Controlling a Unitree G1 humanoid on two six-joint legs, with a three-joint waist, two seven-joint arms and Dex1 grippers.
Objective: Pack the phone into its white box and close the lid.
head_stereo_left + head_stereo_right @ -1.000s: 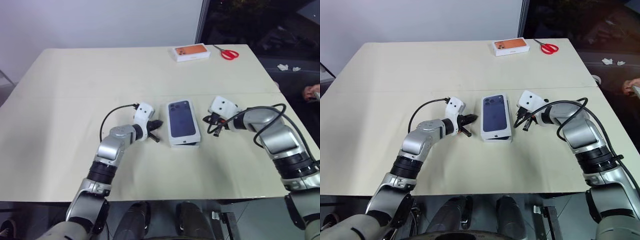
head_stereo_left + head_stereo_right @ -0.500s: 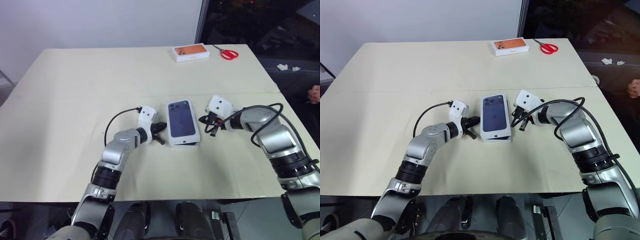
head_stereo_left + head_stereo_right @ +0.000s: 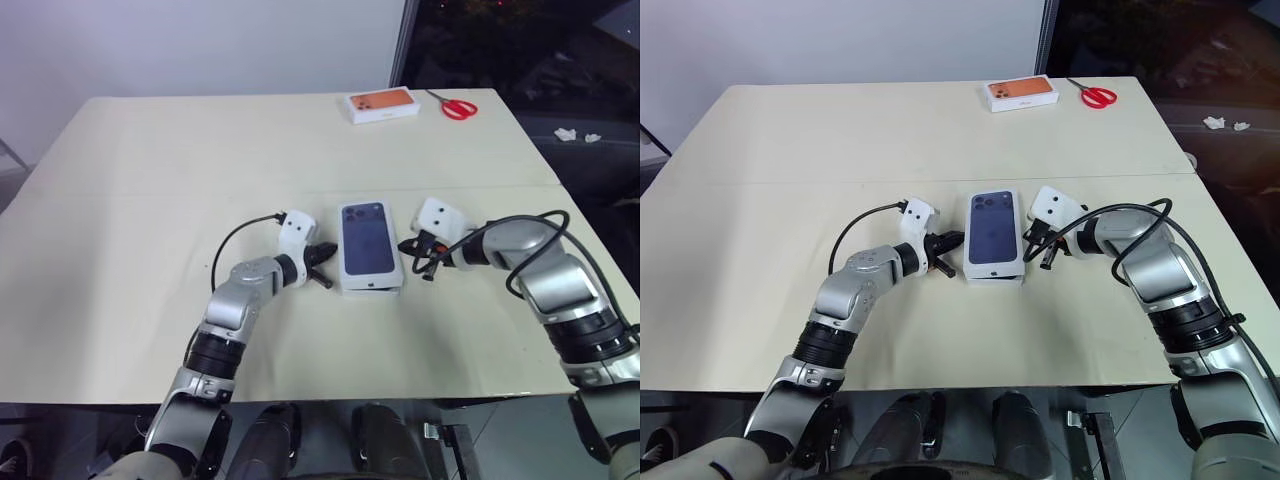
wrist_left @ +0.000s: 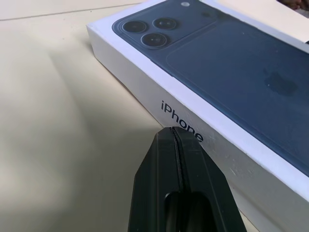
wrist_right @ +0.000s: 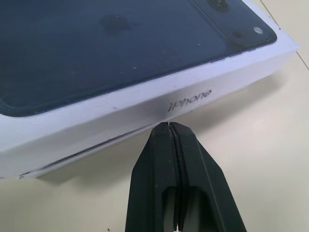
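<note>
The lid (image 3: pixel 370 243), white with a dark-blue phone picture on top, sits on the white box (image 3: pixel 996 280) in the middle of the table. A thin edge of the box shows under the lid at its near end. The phone is hidden. My left gripper (image 3: pixel 322 257) is shut, and its tips (image 4: pixel 173 130) are right at the lid's left side wall. My right gripper (image 3: pixel 412 250) is also shut, and its tips (image 5: pixel 169 125) are against the lid's right side wall. Neither gripper holds anything.
A small orange-topped box (image 3: pixel 383 103) and red scissors (image 3: pixel 458 107) lie at the table's far edge. The beige table (image 3: pixel 150 200) has free room on both sides of the box. Its right edge runs close to my right arm.
My left gripper has edged slightly right toward the box. The lid now sits a little straighter on the box. Both grippers stay shut.
</note>
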